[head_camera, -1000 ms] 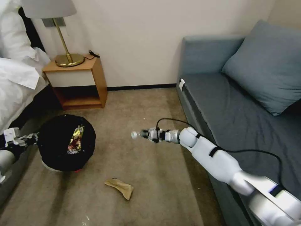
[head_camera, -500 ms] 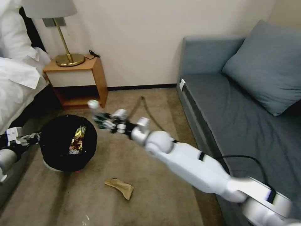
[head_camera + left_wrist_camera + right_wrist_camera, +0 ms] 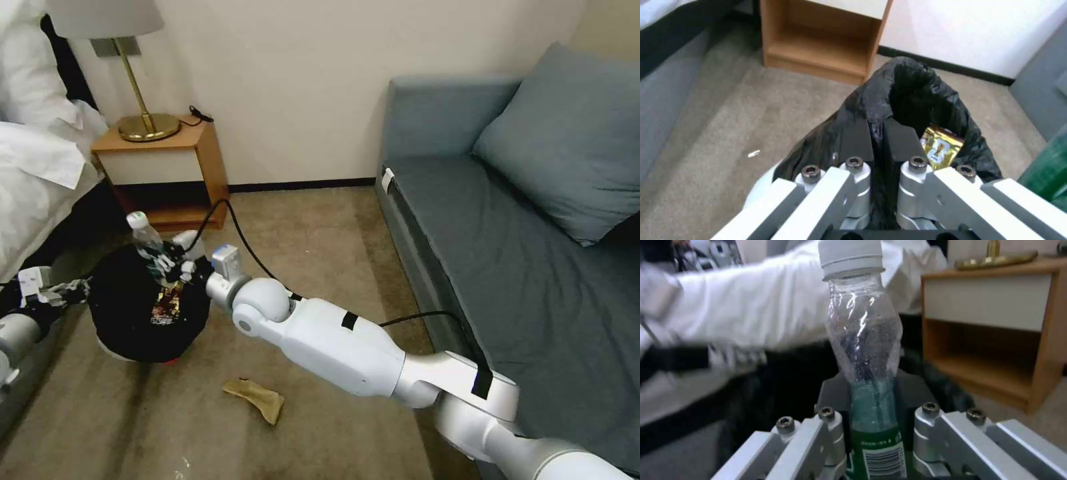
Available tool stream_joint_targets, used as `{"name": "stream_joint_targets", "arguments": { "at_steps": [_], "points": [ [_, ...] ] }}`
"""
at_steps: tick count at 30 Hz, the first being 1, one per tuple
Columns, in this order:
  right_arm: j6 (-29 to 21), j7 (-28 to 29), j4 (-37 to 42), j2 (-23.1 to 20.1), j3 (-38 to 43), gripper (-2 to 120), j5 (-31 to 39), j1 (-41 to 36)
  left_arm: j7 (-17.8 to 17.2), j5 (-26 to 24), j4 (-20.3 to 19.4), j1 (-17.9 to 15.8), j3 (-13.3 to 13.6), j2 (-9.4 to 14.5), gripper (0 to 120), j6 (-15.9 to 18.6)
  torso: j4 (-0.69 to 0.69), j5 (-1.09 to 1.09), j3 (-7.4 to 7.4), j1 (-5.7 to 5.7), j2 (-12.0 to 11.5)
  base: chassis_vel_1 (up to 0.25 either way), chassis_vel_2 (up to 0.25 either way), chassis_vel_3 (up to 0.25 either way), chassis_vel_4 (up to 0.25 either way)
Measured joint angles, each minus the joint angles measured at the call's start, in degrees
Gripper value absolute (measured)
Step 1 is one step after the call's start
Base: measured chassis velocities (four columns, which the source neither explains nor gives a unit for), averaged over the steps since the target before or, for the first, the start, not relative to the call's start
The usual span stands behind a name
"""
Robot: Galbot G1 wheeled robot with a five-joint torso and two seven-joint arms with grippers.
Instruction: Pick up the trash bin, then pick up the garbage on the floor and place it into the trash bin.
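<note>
The trash bin [image 3: 133, 327], white with a black bag, hangs low over the carpet on the left. My left gripper [image 3: 79, 291] is shut on its bag-covered rim [image 3: 879, 133]. A gold-brown wrapper [image 3: 168, 303] lies inside the bin [image 3: 942, 146]. My right gripper [image 3: 167, 265] is shut on the clear plastic bottle [image 3: 144, 235] with a green label and holds it cap-up over the bin's mouth. The right wrist view shows the bottle [image 3: 865, 340] pinched at its label between the fingers [image 3: 831, 426]. A crumpled tan paper [image 3: 255, 399] lies on the floor in front of the bin.
A wooden nightstand [image 3: 167, 173] with a brass lamp [image 3: 137, 100] stands against the wall behind the bin. The bed [image 3: 33, 167] runs along the left, and a blue-grey sofa [image 3: 507, 240] along the right. Open carpet lies between them.
My right arm has swung left with the bottle, from mid-floor beside the sofa to above the bin. The left gripper and the bin have barely moved.
</note>
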Motion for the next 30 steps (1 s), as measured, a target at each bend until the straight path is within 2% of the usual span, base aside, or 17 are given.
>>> {"name": "stream_joint_targets", "arguments": {
  "at_steps": [2,4,5,8,9,11,12,14,15,18,19,22,30],
  "points": [
    [0.0,0.0,-0.7,0.0,-0.3,21,-0.2,-0.2,0.0,0.0,0.0,-0.1,0.0,0.0,4,0.0,0.00,0.00,0.00,0.00,0.0,0.000,0.000,0.000,0.000],
    [0.0,0.2,-2.0,-0.1,-1.1,34,-0.4,-0.3,0.0,-0.1,0.1,-0.3,0.3,-0.2,4,0.0,-0.01,0.00,0.00,0.00,0.0,0.000,0.000,0.000,0.000],
    [0.0,0.2,-2.0,-0.1,-1.1,34,-0.4,-0.3,0.0,-0.1,0.1,-0.3,0.3,-0.2,4,0.0,-0.01,0.00,0.00,0.00,0.0,0.000,0.000,0.000,0.000],
    [-0.1,0.4,-2.8,-0.2,-1.7,49,-0.7,-0.3,0.0,-0.2,0.1,-0.4,0.3,-0.2,4,0.0,-0.01,0.00,0.00,0.00,0.0,0.000,0.000,0.000,0.000],
    [-0.1,0.4,-2.8,-0.2,-1.7,49,-0.7,-0.3,0.0,-0.2,0.1,-0.4,0.3,-0.2,4,0.0,-0.01,0.00,0.00,0.00,0.0,0.000,0.000,0.000,0.000],
    [-0.1,0.4,-3.1,-0.2,-1.9,55,-0.9,-0.3,0.0,-0.3,0.0,-0.3,0.1,-0.1,4,0.0,-0.01,0.01,0.00,0.00,0.0,0.000,0.000,0.000,0.000],
    [-0.1,0.4,-3.1,-0.2,-1.9,62,-1.1,-0.3,0.0,-0.4,0.0,-0.2,-0.2,-0.1,4,0.0,-0.01,0.01,0.00,0.00,0.0,0.000,0.000,0.000,0.000],
    [-0.2,0.4,-3.1,-0.2,-2.0,65,-1.2,-0.3,0.0,-0.4,0.0,-0.1,-0.2,-0.1,4,0.0,-0.01,0.01,0.00,0.00,0.0,0.000,0.000,0.000,0.000],
    [-0.2,0.4,-2.9,-0.3,-2.2,73,-1.5,-0.3,0.1,-0.4,0.1,-0.1,-0.3,-0.1,4,0.0,-0.01,0.01,0.00,0.00,0.0,0.000,0.000,0.000,0.000],
    [-0.2,0.4,-2.4,-0.3,-2.3,79,-1.8,-0.4,0.1,-0.4,0.3,-0.1,-0.3,-0.2,4,0.0,-0.01,0.01,0.00,0.00,0.0,0.000,0.000,0.000,0.000],
    [-0.5,0.5,-1.6,-0.3,-2.3,88,-1.9,-0.6,0.1,-0.4,0.4,-0.2,-0.2,-0.3,4,0.0,-0.01,0.01,0.00,0.00,0.0,0.000,0.000,0.000,0.000],
    [-1.3,1.4,0.8,-0.3,-2.2,98,-2.4,-1.3,0.1,-0.4,0.4,-0.2,-0.1,-0.4,4,0.0,-0.01,0.01,0.00,0.00,0.0,0.000,0.000,0.000,0.000],
    [-3.0,1.9,7.3,-1.1,-0.4,100,-3.0,-2.8,0.1,-0.2,1.8,-0.4,-0.4,0.1,4,-0.1,0.02,0.02,0.00,0.00,0.0,0.000,0.000,0.000,0.000]
  ]
}}
